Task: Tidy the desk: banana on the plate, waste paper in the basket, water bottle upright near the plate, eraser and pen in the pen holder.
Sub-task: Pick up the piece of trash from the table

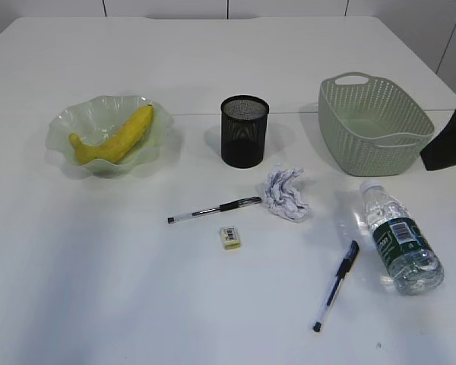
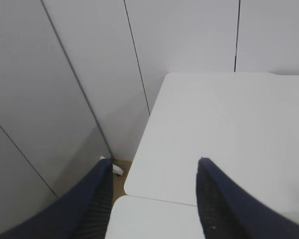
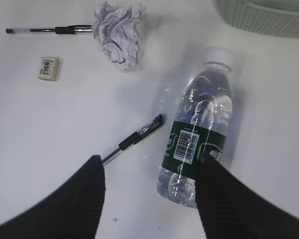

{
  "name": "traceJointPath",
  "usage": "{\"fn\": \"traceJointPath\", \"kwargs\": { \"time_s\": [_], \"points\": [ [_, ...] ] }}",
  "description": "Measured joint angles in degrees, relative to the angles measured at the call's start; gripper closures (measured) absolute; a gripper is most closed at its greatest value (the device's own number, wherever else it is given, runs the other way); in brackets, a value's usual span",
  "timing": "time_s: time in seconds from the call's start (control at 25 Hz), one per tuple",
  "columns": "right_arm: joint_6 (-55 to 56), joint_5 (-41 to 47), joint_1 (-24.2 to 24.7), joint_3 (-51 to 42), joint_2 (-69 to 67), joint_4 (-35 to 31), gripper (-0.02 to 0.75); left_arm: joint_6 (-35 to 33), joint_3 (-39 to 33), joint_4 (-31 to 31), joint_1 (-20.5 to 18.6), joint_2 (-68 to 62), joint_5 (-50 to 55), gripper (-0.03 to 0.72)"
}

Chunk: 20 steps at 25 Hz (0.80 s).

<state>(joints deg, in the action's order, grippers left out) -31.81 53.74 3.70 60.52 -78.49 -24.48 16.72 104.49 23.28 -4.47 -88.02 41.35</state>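
A: Nearest the camera in the exterior view we have the lower pen (image 1: 336, 285), at lower right of centre, its long axis running diagonally with the capped end toward the upper right and the tip toward the bottom edge. Just right of it lies the water bottle (image 1: 400, 238) on its side, cap toward the top of the frame, base toward the lower right.

B: And our right gripper (image 3: 149, 167)? In the wrist view its jaws stand apart, holding nothing, above the bottle's base end and the pen (image 3: 133, 139). The left gripper (image 2: 154, 172) is spread and empty too, out at the surface's (image 2: 229, 129) corner.

A: The risk, we think, is the bottle rolling: it is round, smooth and lying flat, so an off-centre pinch could send it into the pen beside it.

B: Elsewhere, the banana (image 1: 115, 138) already sits on the plate (image 1: 61, 125), upper left. The waste paper (image 1: 286, 194) lies at centre, outside the basket (image 1: 372, 122). The second pen (image 1: 214, 210) runs nearly left to right, below the pen holder (image 1: 244, 131), with the eraser (image 1: 230, 237) just beneath it.
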Motion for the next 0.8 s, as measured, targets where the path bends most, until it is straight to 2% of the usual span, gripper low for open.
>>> {"fn": "traceJointPath", "kwargs": {
  "time_s": [0.24,0.48,0.8],
  "points": [
    [-0.7,-0.5,0.0,0.4,-3.0,-5.4,0.307,0.0,-0.6,-3.2,0.0,-1.1,0.3,0.307],
    [-0.7,-0.9,0.0,0.5,-3.1,-15.2,0.307,-0.1,-0.6,-4.3,0.0,-1.3,1.2,0.308],
    [1.0,0.7,-0.1,4.6,-7.1,-16.0,0.307,-0.1,-0.6,-3.4,0.0,-1.8,1.6,0.308]
  ]
}}
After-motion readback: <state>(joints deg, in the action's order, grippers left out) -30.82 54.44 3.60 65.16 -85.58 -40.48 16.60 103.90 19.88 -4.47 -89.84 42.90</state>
